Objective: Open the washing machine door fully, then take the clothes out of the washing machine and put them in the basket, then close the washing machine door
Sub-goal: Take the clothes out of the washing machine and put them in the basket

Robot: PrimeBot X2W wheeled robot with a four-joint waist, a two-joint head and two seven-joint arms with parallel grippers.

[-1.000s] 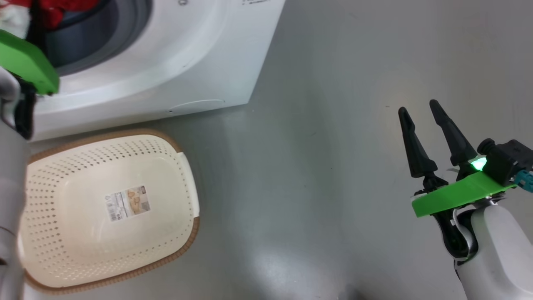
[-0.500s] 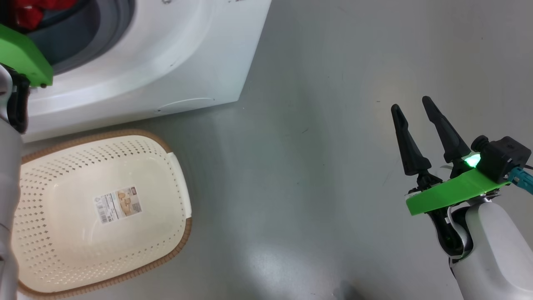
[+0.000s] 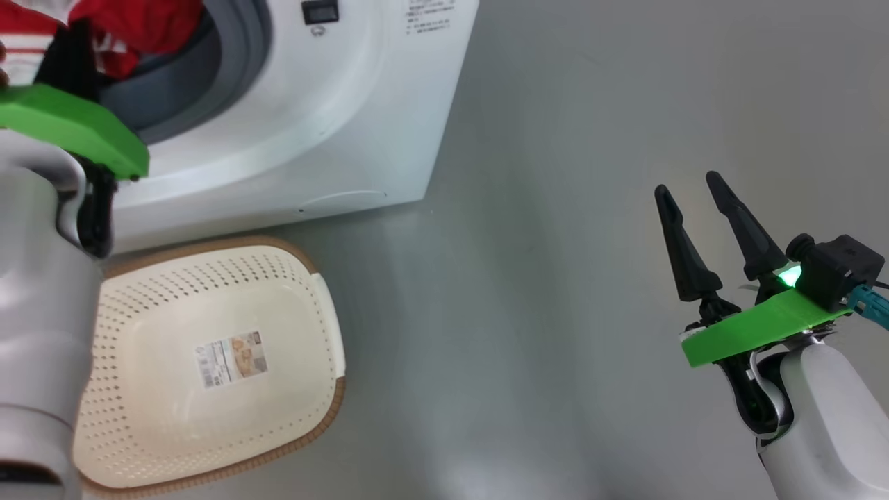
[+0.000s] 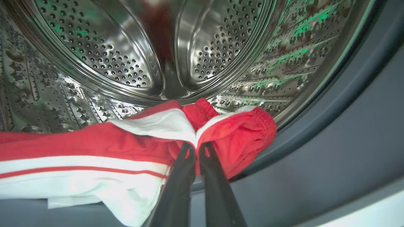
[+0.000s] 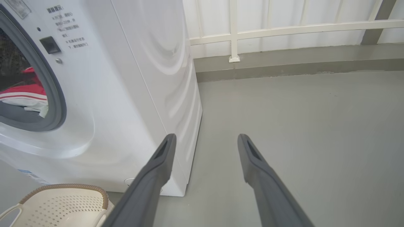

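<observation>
Grip check, left wrist view: left gripper (image 4: pixel 196 145) clamped on clothes (image 4: pixel 132 148), fingertips together with a fold of red fabric pinched between them, right by the elastic hem. Clothes red with a white panel and white stripes, lying across the lower lip of the gasket (image 4: pixel 347 104) at the mouth of the drum (image 4: pixel 126 50). Perforated steel behind, green glints on its right side. Any print on the fabric not legible.

Head view: same red-and-white bundle at the washer (image 3: pixel 333 125) mouth, top left, behind the left arm's green plate (image 3: pixel 76 128). Basket (image 3: pixel 326 423) on the floor (image 3: pixel 542 292) just in front of the washer. Label (image 3: pixel 233 359) on its bottom: barcode plus small photo, text too small to read. Black latch socket (image 3: pixel 319 11) and a few printed lines (image 3: pixel 427 14) on the washer front, unreadable. Right gripper (image 3: pixel 687 184) over bare floor well to the right of the washer, fingers spread apart, green light (image 3: pixel 788 276) on at the wrist.

Right wrist view extras: washer side panel, white railing (image 5: pixel 284 28) along the back wall, corner of a blue sticker (image 5: pixel 33 177) low on the washer front, basket's brown rim and one white handle at bottom left. Printed lines seen larger here, several short rows, not decipherable. Clothes hanging over the gasket, seen from outside.
</observation>
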